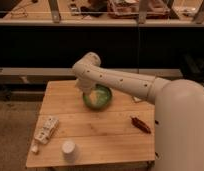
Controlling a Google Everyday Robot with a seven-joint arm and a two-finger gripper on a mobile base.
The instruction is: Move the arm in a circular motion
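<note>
No text or number is showing legibly, even on the flat white packet (46,130). The pale gripper (85,86) of the cream-white jointed arm (120,80) is hanging at the left rim of the green bowl (99,99).

Arm (130,85): we see a thick, smooth, cream-white tube with small dark dots, very large at the lower right.
Pose: we follow it up and left to a rounded elbow, where it bends downward.
Gripper (89,90): we find this small pale tip below the elbow, above the tabletop (65,100), at the left edge of a green bowl (101,99).
</note>
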